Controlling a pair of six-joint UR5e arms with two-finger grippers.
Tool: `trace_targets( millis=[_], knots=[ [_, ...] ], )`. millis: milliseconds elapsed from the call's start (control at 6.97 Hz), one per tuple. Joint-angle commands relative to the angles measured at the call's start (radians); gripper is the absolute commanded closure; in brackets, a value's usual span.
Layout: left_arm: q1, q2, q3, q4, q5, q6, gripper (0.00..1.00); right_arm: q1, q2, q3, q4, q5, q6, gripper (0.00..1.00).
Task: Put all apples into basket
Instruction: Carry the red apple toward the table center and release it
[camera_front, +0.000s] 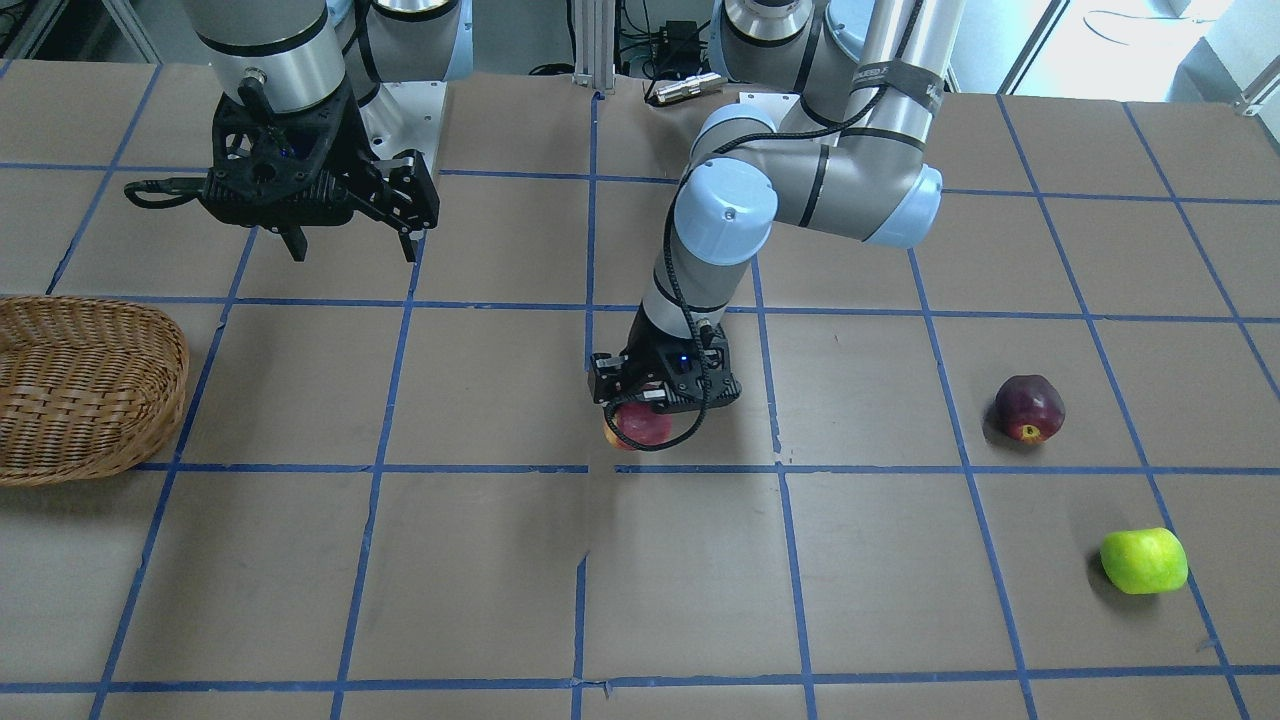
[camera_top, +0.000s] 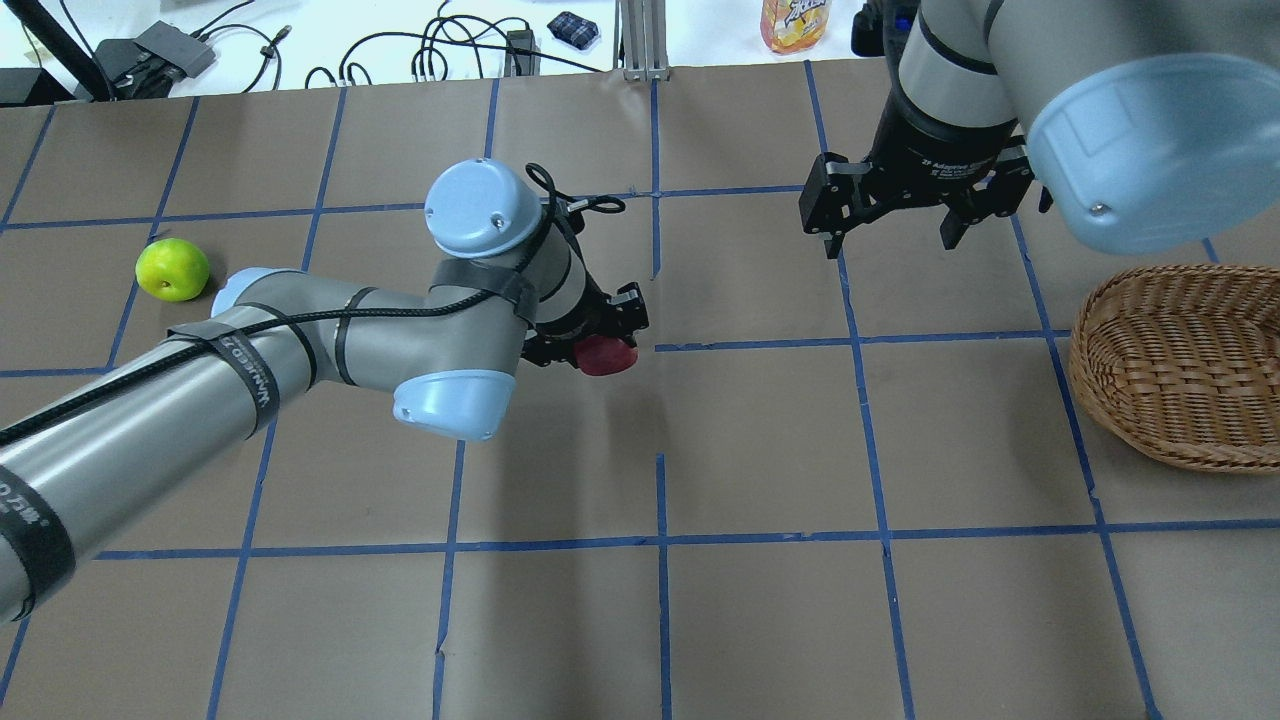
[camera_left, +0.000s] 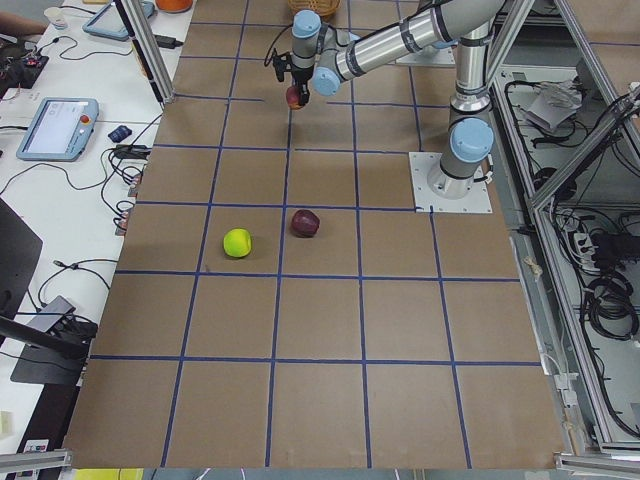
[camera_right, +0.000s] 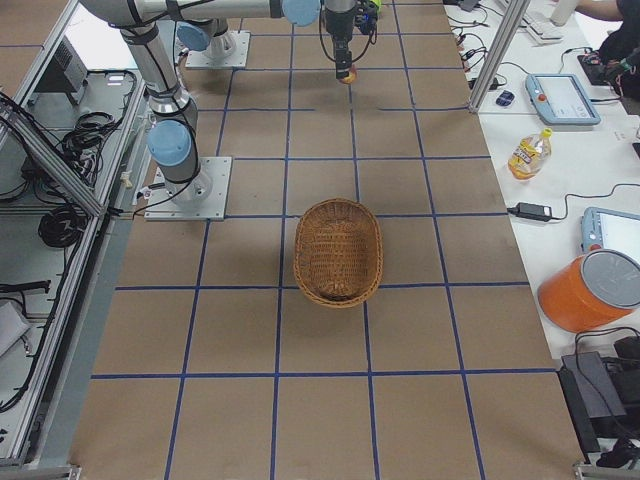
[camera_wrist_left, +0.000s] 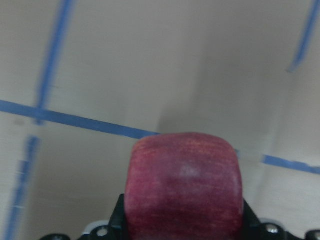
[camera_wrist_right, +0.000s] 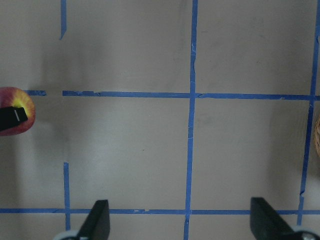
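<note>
Red apple (camera_wrist_left: 182, 185) clamped in left pincer (camera_front: 640, 412); maroon apple (camera_front: 1028, 408) unseen overhead; right pincer (camera_top: 890, 245) agape.

The table (camera_top: 760, 440) is covered in brown paper and marked into large squares by strips of blue tape (camera_top: 660, 545), a few of them broken or offset at the joins. Beyond its far edge runs a white bench strewn with black cables (camera_top: 432, 62), a small dark checked pouch (camera_top: 573, 25) and an upright aluminium post (camera_top: 640, 40). On that bench a bottle of yellow drink (camera_right: 527, 153) sits near a black power brick (camera_right: 530, 211), a grey-framed control tablet (camera_right: 565, 97) and an orange bucket with a grey lid (camera_right: 600, 290)
</note>
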Motion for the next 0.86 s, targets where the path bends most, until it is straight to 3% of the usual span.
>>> trace_targets(
  millis=[0, 144, 287, 431, 718],
  knots=[
    [-0.072, -0.062, 0.004, 0.090, 0.002, -0.061, 1.00, 0.000, 0.000, 0.000, 0.000, 0.000, 0.000, 0.00],
    [-0.074, -0.085, 0.008, 0.132, 0.008, -0.049, 0.16, 0.000, 0.000, 0.000, 0.000, 0.000, 0.000, 0.00],
    [-0.074, -0.100, 0.028, 0.182, 0.002, -0.044, 0.00, 0.000, 0.000, 0.000, -0.002, 0.000, 0.000, 0.00],
    [-0.065, -0.072, 0.053, 0.172, 0.015, 0.014, 0.00, 0.000, 0.000, 0.000, -0.002, 0.000, 0.000, 0.00],
    [0.086, 0.028, 0.044, 0.011, 0.031, 0.221, 0.00, 0.000, 0.000, 0.000, -0.002, 0.000, 0.000, 0.00]
  ],
)
